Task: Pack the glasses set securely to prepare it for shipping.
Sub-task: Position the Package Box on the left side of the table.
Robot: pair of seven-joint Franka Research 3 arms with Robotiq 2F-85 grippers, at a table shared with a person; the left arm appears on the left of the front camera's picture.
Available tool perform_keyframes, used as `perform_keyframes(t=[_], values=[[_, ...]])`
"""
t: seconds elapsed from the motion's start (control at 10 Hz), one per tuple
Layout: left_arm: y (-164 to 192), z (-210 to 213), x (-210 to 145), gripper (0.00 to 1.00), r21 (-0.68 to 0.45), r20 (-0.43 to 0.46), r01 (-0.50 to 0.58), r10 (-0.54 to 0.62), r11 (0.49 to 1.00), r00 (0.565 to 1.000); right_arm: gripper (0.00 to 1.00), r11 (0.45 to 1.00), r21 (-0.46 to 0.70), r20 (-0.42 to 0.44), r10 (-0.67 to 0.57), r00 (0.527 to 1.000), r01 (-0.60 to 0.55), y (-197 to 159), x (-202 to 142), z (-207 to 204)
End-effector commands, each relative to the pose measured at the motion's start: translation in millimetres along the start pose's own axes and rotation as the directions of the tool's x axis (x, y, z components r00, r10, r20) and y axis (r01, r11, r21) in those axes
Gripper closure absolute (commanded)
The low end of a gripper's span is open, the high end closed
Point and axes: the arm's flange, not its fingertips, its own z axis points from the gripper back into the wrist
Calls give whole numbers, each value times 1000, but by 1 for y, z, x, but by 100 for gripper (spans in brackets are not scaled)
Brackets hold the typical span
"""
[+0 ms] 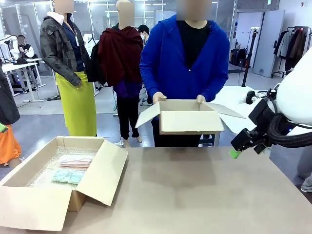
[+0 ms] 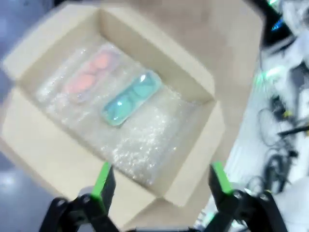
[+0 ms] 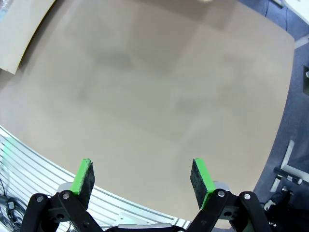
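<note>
The glasses set lies side by side on bubble wrap inside an open cardboard box at the table's near left: a pale pink case and a mint green case. From above, the left wrist view shows the pink case and the green case in that box. My left gripper hovers open above the box's rim, holding nothing. My right gripper is open over bare tabletop; in the front view its green pad sits near the table's far edge.
A person in a blue hoodie stands at the far side and holds a second open cardboard box above the table's far edge with both hands. The brown tabletop stretches wide between the two boxes.
</note>
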Motion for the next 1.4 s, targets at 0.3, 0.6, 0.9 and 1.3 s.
perform_keyframes(t=[0.3,0.6,0.9,1.3], values=[[-88,-104,21,3,187,-237,196,-149,963,960,0,1000,-6,3,6,1000,-6,0,0,1],[-106,-117,36,3,210,-176,199,-163,957,971,0,1000,-6,3,6,1000,-6,0,0,1],[-98,-119,32,3,182,-217,223,-182,958,959,0,1000,-6,3,6,1000,-6,0,0,1],[-98,-119,32,3,182,-217,223,-182,958,959,0,1000,-6,3,6,1000,-6,0,0,1]])
